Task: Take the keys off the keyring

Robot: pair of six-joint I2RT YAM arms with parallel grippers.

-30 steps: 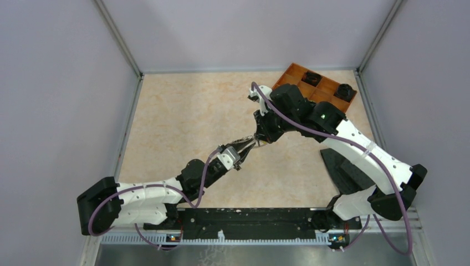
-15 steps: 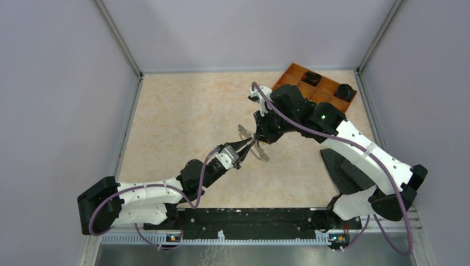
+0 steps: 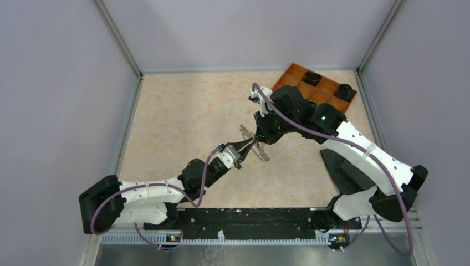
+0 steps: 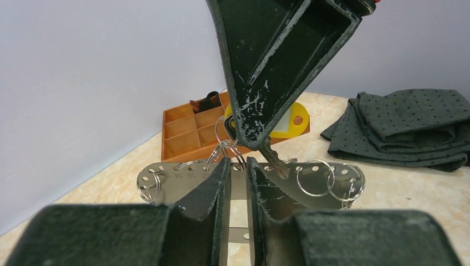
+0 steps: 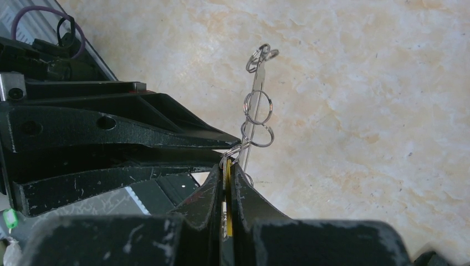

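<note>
— While the left gripper [image 3: 249,145] reaches in from the near side, what does it have between its fingers?

— Its jaws are drawn almost together on the keyring [image 4: 180,183]; grey metal and the pale table top show in the slit between them; the plate stands face-on to the left wrist camera, with small holes along its upper edge and several wire split rings [image 4: 315,178] hanging through them.

— And the right gripper [image 3: 259,138]?

— It comes down from above and meets the left one over the middle of the table [image 3: 183,111]; its fingers are pinched tight on the keys [image 4: 275,162]; the yellow tag [image 4: 290,120] sticks out behind its tip in the left wrist view, and a sliver of yellow shows between the pads in the right wrist view; the dark key blade pokes out below the tip and crosses the upper edge of the plate.

— Are the keys off the keyring?

— I cannot tell; wire rings beside the right fingertip thread holes in the plate, but the finger hides whether the keys hang from them.

— What else is about?

— An orange tray [image 4: 177,149] sits in the far right corner, with dark things in two compartments; a folded dark cloth [image 4: 404,124] lies on the right, well apart from both grippers.
</note>
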